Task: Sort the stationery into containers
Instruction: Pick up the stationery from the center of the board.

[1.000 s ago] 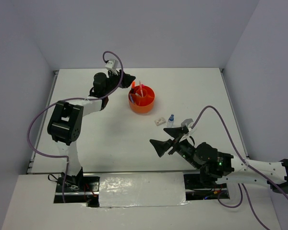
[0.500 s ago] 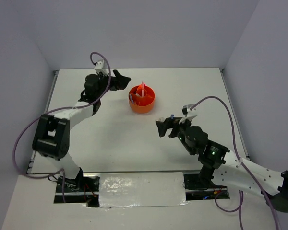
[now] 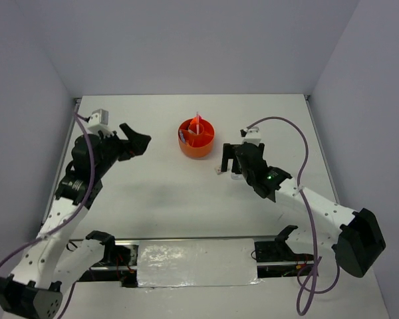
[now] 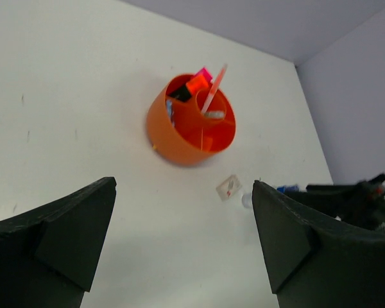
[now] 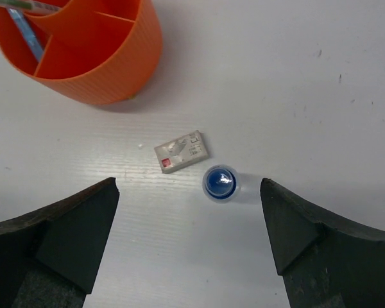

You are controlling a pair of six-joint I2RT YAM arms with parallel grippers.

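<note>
Top external, tub: the orange tub (image 3: 196, 144) stands on the far half of the white bench (image 3: 166, 199), with a thin pink pen (image 3: 197, 121) sticking up out of it.
Top external, left gripper: the left gripper (image 3: 137, 140) hangs left of the tub, well apart from it, fingers spread and nothing between them.
Top external, right gripper: the right gripper (image 3: 230, 158) is just right of the tub and nearer the arm bases, fingers apart.
Left wrist, tub: it is divided inside; highlighters (image 4: 197, 82) with pink and orange ends stand in a far compartment beside the leaning pen.
Left wrist, eraser: the white eraser (image 4: 229, 187) lies on the bench near the tub, outside it.
Right wrist, bottle: the blue-capped bottle (image 5: 219, 182) stands upright just beside the eraser (image 5: 182, 153).
Right wrist, gripper: the fingers are wide apart and empty, with the eraser and bottle on the bench below the gap.
Right wrist, tub: a blue item (image 5: 25, 32) lies in one compartment.
</note>
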